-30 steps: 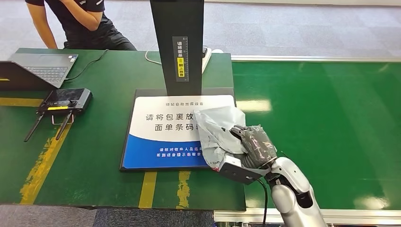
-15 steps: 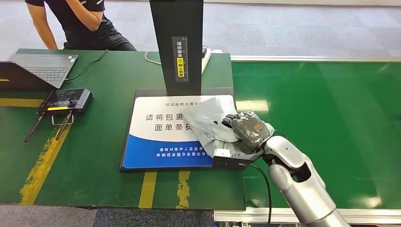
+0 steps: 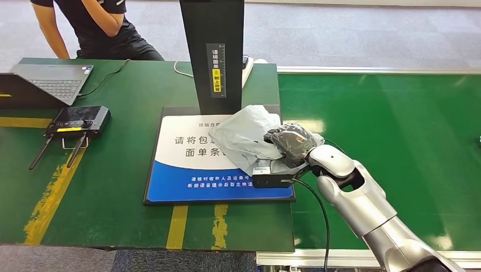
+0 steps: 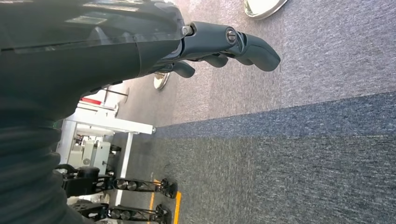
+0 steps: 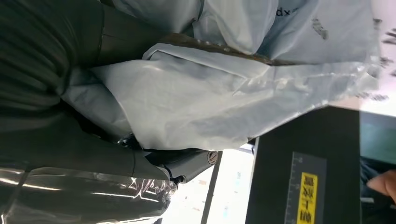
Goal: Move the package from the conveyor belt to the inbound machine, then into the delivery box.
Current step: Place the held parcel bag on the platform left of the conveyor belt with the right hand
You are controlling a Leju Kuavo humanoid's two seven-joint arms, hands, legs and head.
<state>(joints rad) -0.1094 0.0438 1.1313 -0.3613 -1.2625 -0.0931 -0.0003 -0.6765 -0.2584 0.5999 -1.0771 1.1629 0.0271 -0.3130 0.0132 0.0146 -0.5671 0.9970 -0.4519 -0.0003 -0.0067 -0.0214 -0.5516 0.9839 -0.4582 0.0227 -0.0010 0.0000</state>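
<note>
**Grey parcel bag held over the scan pad**

So the right hand (image 3: 292,144) has its dark fingers wrapped around a crumpled grey plastic package (image 3: 245,135), and it's got a proper hold on it. The bag sits over the right part of the white and blue printed pad (image 3: 193,170) of the inbound machine, just in front of the black upright column (image 3: 212,51) with the yellow label. Can't tell from the head view if the bag is touching the pad or just above it. In the right wrist view the package (image 5: 224,93) bulges out past the thumb (image 5: 187,163), with the black column (image 5: 303,177) right behind it.

The left hand (image 4: 219,44) hangs over grey carpet, fingers loosely curled and a bit apart, holding nothing.

The conveyor belt (image 3: 397,130) runs along the right side of the green table (image 3: 125,209). On the left of the table there's a laptop (image 3: 48,82) and a black handheld controller (image 3: 79,120) with two antennas. A person in black (image 3: 91,25) sits at the far side, near the laptop
</note>
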